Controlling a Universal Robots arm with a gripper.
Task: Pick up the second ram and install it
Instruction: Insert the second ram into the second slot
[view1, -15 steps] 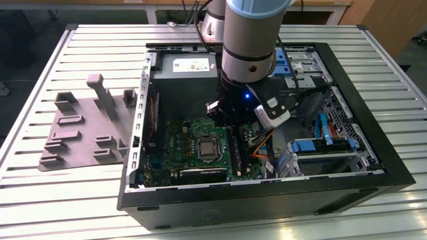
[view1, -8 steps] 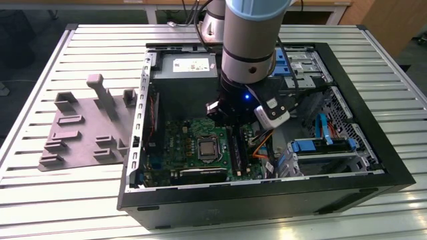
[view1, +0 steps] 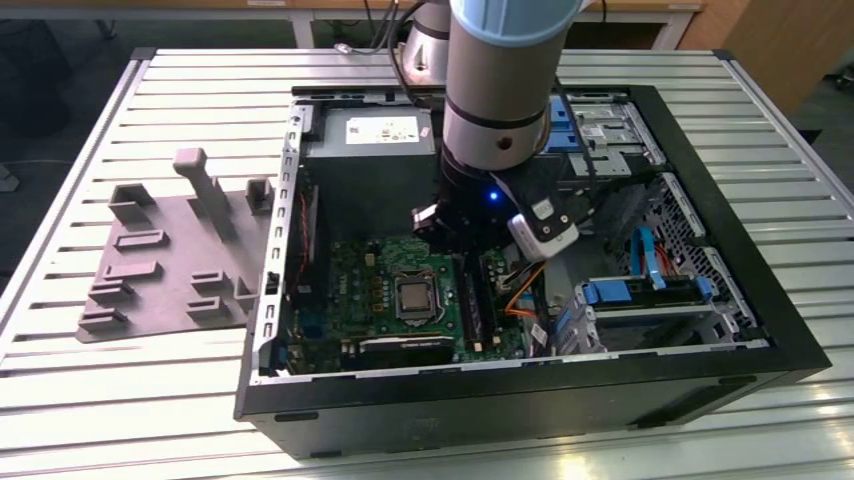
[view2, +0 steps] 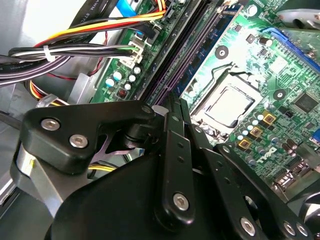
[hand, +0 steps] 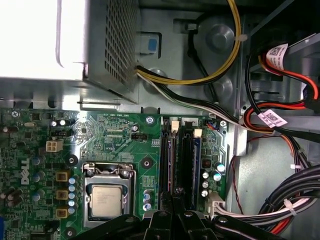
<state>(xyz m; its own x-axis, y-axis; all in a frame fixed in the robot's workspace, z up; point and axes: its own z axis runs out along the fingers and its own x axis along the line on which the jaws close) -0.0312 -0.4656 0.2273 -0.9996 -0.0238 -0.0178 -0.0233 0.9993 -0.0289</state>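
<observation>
- A grey holder block (view1: 167, 255) with upright posts lies on the slatted worktop (view1: 80, 400) near its edge at the exterior view's left, beside the open computer case (view1: 787, 340).
- Inside the case, the tool (hand: 172, 197) is down at the memory slots (hand: 186, 162) of the green circuit board (hand: 120, 137), just beside the processor (hand: 106, 201).
- In the second wrist view the tool's fingers (view2: 175, 125) are pressed close together on the end of the second ram (view2: 192, 55), a thin dark stick lying along the slots.

Ribbed metal table (view1: 160, 400) under bright light; wooden furniture (view1: 787, 40) behind, dark floor (view1: 40, 80) at exterior view's left.
</observation>
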